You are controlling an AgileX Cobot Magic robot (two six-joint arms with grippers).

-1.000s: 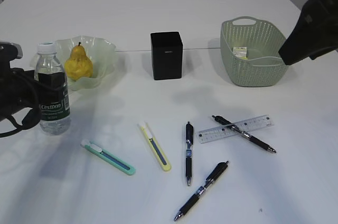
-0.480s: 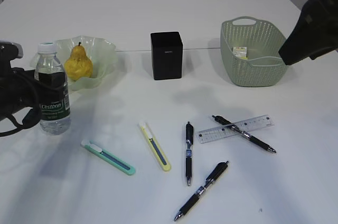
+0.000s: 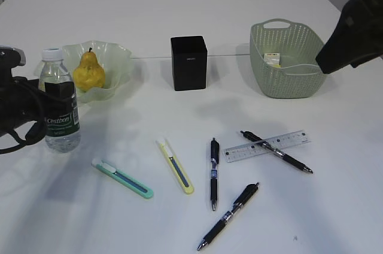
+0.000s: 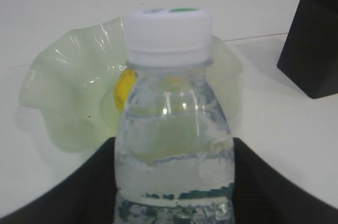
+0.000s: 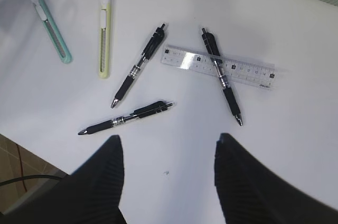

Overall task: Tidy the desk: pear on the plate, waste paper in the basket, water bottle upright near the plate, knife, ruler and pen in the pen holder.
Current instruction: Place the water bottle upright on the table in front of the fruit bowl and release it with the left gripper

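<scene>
The water bottle stands upright next to the green plate, which holds the yellow pear. My left gripper is part open around the water bottle, one finger on each side. My right gripper is open and empty, high above the pens. The ruler, three pens, a teal knife and a yellow knife lie on the table. The black pen holder stands at the middle back. The basket holds paper.
The right wrist view shows the ruler with a pen lying across it, two more pens, both knives, and the table's front edge at the lower left. The right arm hangs over the basket's right side.
The left gripper and the bottle have barely shifted. The right arm and everything else are still.
</scene>
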